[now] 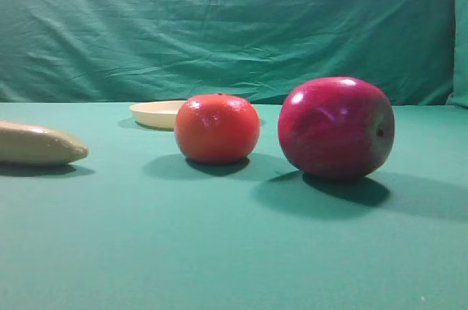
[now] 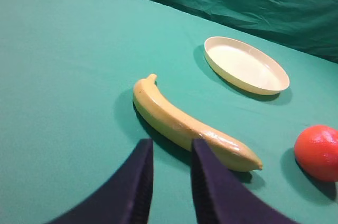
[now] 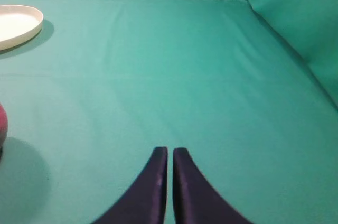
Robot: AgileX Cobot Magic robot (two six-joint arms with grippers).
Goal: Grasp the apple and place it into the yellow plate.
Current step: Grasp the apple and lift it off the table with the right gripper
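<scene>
The apple, glossy dark crimson, rests on the green cloth at the right of the exterior view; only its edge shows at the left border of the right wrist view. The yellow plate lies empty behind the fruits and also shows in the left wrist view and the right wrist view. My left gripper is open a little and empty, just in front of a banana. My right gripper is shut and empty, to the right of the apple. Neither gripper shows in the exterior view.
An orange-red round fruit sits left of the apple, in front of the plate, and shows in the left wrist view. A pale yellow banana lies at the left. A green cloth backdrop hangs behind; a raised fold stands at the right.
</scene>
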